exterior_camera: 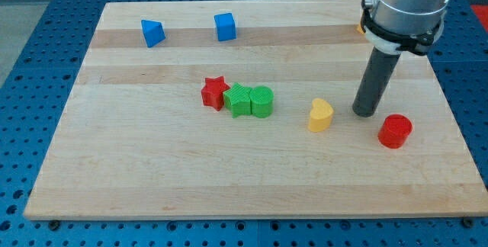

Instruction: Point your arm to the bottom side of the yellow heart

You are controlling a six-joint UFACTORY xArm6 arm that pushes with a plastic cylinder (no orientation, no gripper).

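The yellow heart [320,114] lies on the wooden board [152,171], right of centre. My tip [365,113] rests on the board just to the heart's right, a short gap away and at about the same height in the view. A red cylinder [395,131] sits to the right of the tip and slightly lower. The arm's grey body hangs over the board's upper right corner.
A red star [215,92], a green star [238,99] and a green cylinder [261,101] sit touching in a row near the centre. A blue triangle block [152,32] and a blue cube [225,27] lie near the top. A small orange piece [361,27] peeks out beside the arm.
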